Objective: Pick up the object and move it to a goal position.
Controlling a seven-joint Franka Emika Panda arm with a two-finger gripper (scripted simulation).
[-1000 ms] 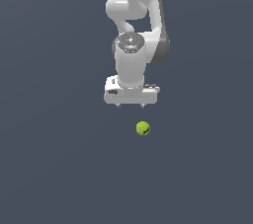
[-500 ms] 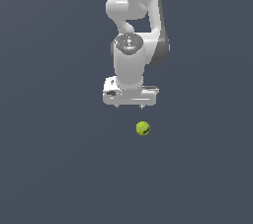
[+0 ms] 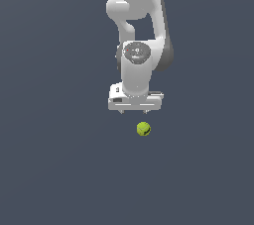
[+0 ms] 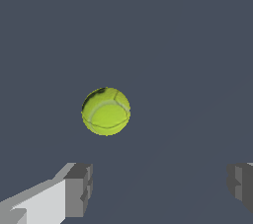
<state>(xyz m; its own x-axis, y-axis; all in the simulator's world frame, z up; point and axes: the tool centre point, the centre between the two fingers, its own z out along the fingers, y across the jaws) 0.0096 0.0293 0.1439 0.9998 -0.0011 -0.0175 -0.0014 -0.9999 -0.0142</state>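
Plain dark grey-blue table fills both views; a small yellow-green ball (image 3: 143,129) rests on it, untouched, just beyond the white arm's pincer (image 3: 135,112); in the wrist view the fingers (image 4: 79,189) stand wide apart, with the ball ahead of them, not between them; grasp, lift and move all remain; no goal marker shows.

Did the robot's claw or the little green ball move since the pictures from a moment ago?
The claw slid slightly toward the exterior view's right and a little lower in that view. It is open and holds nothing; the ball lies outside its fingers. The ball stayed in the same spot on the dark floor.
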